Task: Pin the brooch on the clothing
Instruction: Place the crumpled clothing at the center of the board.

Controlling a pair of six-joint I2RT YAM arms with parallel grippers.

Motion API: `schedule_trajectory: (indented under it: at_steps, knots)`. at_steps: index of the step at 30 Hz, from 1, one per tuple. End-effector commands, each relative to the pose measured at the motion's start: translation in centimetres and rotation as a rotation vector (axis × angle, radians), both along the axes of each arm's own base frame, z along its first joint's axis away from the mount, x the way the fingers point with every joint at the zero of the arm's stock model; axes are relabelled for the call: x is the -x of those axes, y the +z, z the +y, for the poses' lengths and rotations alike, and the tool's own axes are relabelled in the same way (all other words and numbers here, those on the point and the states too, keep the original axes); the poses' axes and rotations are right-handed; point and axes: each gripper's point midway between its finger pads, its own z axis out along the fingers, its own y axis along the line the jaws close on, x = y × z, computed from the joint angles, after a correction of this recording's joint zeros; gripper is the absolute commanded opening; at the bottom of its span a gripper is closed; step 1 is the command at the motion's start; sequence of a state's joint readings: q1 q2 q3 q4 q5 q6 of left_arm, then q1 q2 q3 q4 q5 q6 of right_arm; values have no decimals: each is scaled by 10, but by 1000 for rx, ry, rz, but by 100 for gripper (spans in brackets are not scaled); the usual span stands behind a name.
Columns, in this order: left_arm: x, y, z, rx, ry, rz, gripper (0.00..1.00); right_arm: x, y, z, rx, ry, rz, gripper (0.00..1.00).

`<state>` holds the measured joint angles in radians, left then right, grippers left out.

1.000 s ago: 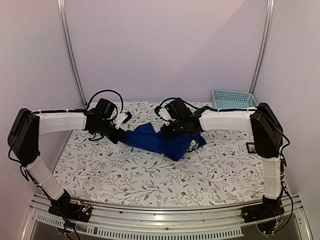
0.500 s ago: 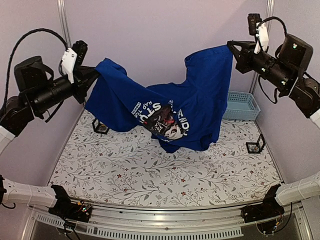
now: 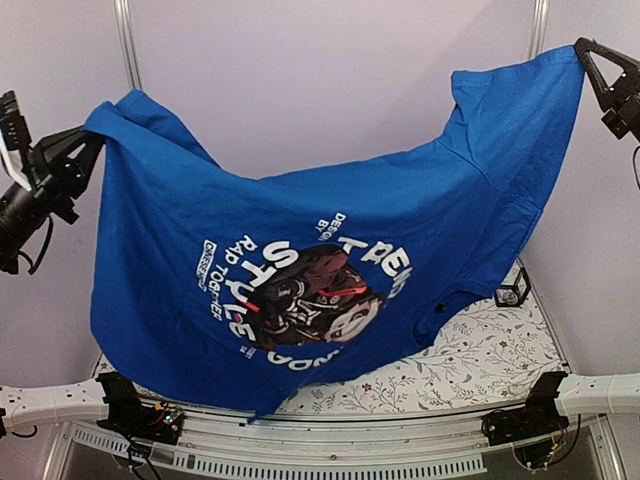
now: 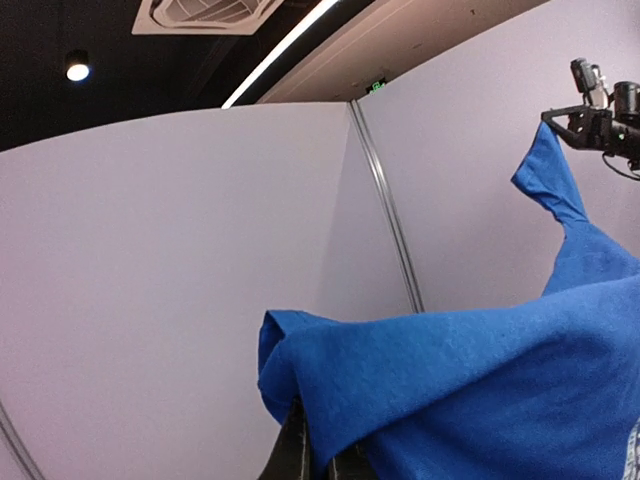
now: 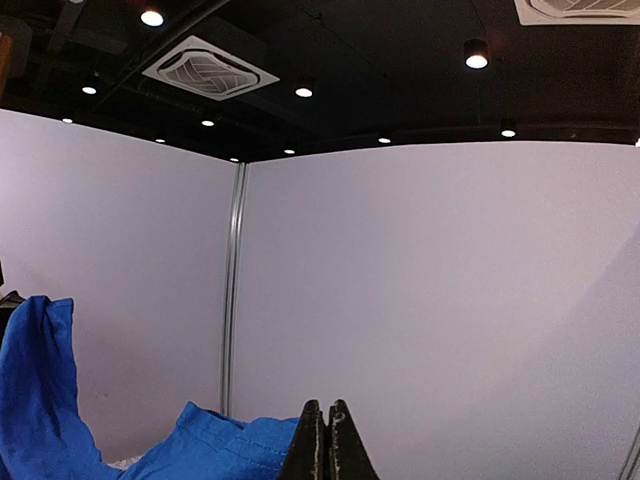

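Overhead, the top camera shows the T-shirt [image 3: 180, 260] held up above the table [image 3: 480, 355] and stretched wide between the two arms, its front toward the camera. The left gripper [image 3: 88, 142], high at the left edge, is pinched closed on one upper corner of the cloth. The right gripper [image 3: 583, 50], higher still at the top right, is pinched closed on the opposite corner. The shirt sags between them, and the round print [image 3: 300, 290] with its white lettering hangs tilted near the lower middle. In this view the hem reaches down over the table's near edge and hides most of the flowered cover. A small black object [image 3: 512, 290] shows just beside the shirt's right side. Only this view gives the print and the whole spread.

From the left wrist, that claw's own fingers [image 4: 297, 455] show only as dark tips at the bottom edge. A fold of blue cloth is bunched over them, so how they meet cannot be seen here. This view alone looks across at the right claw, far off at the upper right, with a twisted corner of the shirt hanging from it.

From the right wrist, the two fingers [image 5: 313, 445] stand pressed together with no gap, and blue cloth runs off to their left. More of the shirt rises at the left edge.
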<state>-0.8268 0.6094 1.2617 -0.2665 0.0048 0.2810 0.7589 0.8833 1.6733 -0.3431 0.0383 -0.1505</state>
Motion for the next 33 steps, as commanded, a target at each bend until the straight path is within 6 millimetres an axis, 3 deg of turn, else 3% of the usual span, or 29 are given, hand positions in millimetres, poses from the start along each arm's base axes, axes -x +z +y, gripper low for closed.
schedule_trajectory:
  at_steps: [1,4,6,8,11,13,14,15,16,17,19,20,21,23,24,26,27,30,31,33]
  knots:
    - [-76,-73,-36,-120,163,277,0,-71,-50,25,127,-187,158,0]
    - [-120,-122,-40,-168,332,402,0,-132,-94,48,264,-277,237,0]
    - [-158,-170,-26,-168,495,541,0,-185,-139,63,329,-255,327,0]
    - [-188,-227,-18,-171,562,729,0,-233,-178,58,326,-278,398,0]
    - [-213,-310,-23,-229,594,913,0,-297,-234,61,339,-299,447,0]
    - [-224,-366,-31,-307,616,1026,1,-341,-288,81,386,-264,516,0]
    - [-228,-386,-32,-338,634,1066,7,-356,-296,88,391,-259,527,0]
    - [-234,-406,-33,-368,655,1102,23,-376,-316,94,405,-265,558,0]
    - [-239,-421,-34,-392,672,1127,49,-393,-319,94,400,-299,568,0]
    - [-245,-436,-35,-421,693,1147,71,-420,-352,90,417,-367,627,1]
    - [-257,-449,-35,-462,743,1169,85,-459,-359,78,405,-477,647,26]
    - [-261,-451,-36,-469,763,1176,86,-477,-394,77,440,-492,712,37]
    - [-262,-450,-37,-474,771,1180,88,-487,-399,78,449,-483,735,48]
    - [-258,-441,-41,-467,753,1164,89,-496,-439,80,516,-474,822,61]
    - [-254,-436,-41,-461,742,1156,89,-495,-465,80,556,-474,871,62]
    - [-239,-433,-37,-445,731,1167,88,-483,-491,77,590,-468,936,63]
    - [-231,-431,-33,-431,728,1176,87,-473,-483,75,589,-465,940,63]
    - [-205,-430,-20,-375,735,1213,83,-436,-488,77,628,-462,962,61]
    - [-195,-431,-16,-348,740,1230,80,-419,-478,78,632,-465,955,58]
    - [-176,-434,-10,-264,739,1280,71,-385,-488,84,660,-437,991,53]
